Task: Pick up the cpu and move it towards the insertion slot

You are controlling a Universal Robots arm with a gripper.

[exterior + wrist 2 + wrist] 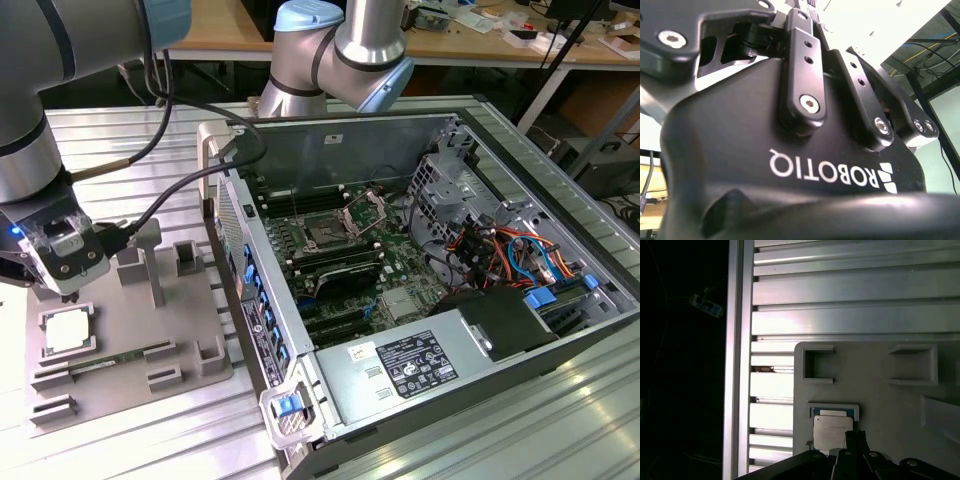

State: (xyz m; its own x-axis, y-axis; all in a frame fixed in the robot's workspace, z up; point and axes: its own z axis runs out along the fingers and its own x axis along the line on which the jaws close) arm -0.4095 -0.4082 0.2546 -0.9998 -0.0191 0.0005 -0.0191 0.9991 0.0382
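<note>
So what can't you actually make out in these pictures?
- Exterior view: exactly how far the gripper is above the cpu; the gap is hard to judge from this angle.
- First wrist view: part of the cpu, hidden by the gripper.
- Exterior view: detail inside the insertion slot; too small and dark.

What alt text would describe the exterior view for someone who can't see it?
The robot's hand hovers above the cpu, which lies in a grey tray. On the exterior view's right, an open computer case shows the insertion slot inside.
</note>
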